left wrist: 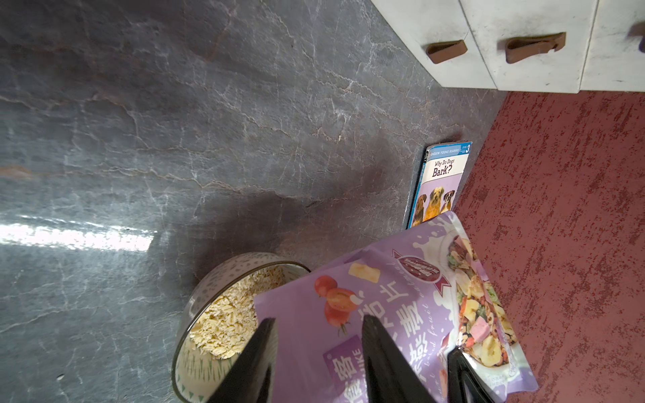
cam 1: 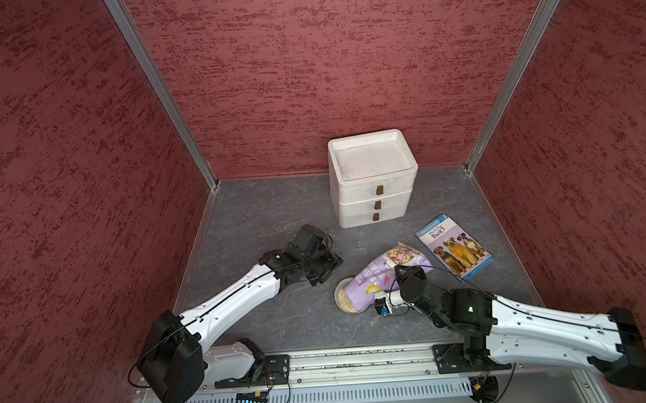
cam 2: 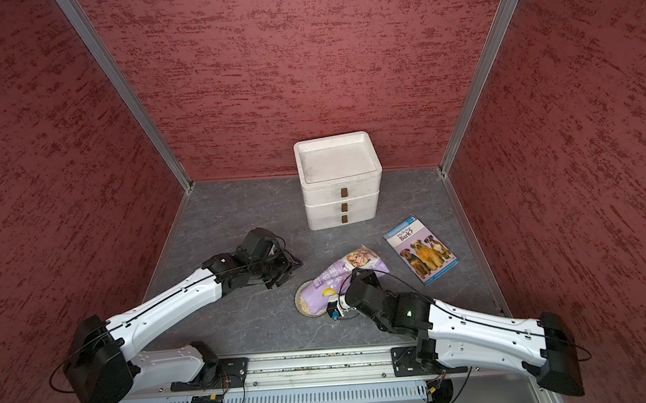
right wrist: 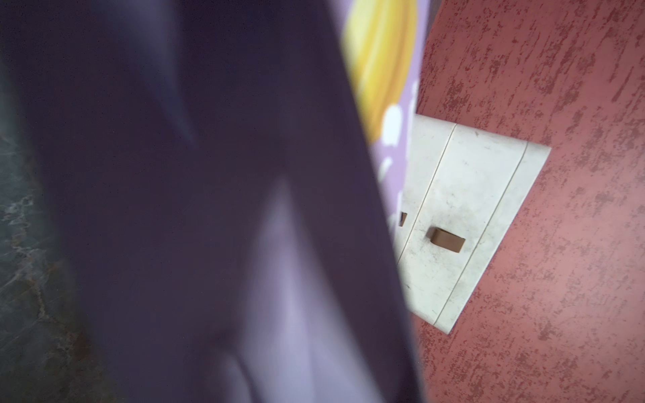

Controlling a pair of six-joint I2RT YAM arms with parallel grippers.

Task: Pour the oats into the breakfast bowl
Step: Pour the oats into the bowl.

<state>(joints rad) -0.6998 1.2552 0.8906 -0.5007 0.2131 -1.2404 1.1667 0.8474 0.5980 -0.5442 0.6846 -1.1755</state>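
Observation:
The lavender pouch (cam 1: 373, 280) (cam 2: 331, 283) is tipped mouth-down over the breakfast bowl (cam 1: 339, 307) (cam 2: 299, 308), which stands on the grey table near the front. Pale oats (left wrist: 230, 314) (cam 1: 344, 299) lie heaped inside the bowl (left wrist: 209, 286). My right gripper (cam 1: 396, 270) (cam 2: 353, 273) is shut on the pouch's raised end. The pouch (right wrist: 384, 52) fills the right wrist view, so the jaws are hidden there. My left gripper (left wrist: 318, 318) (cam 1: 328, 270) hovers just left of the pouch (left wrist: 384, 279), open, with nothing between its fingers.
A white foam drawer box (cam 1: 373, 191) (left wrist: 488, 52) stands at the back by the wall. A blue dog-cover book (cam 1: 455, 245) (left wrist: 439, 181) lies flat to the right of the pouch. Red walls close in three sides, and a metal rail runs along the front.

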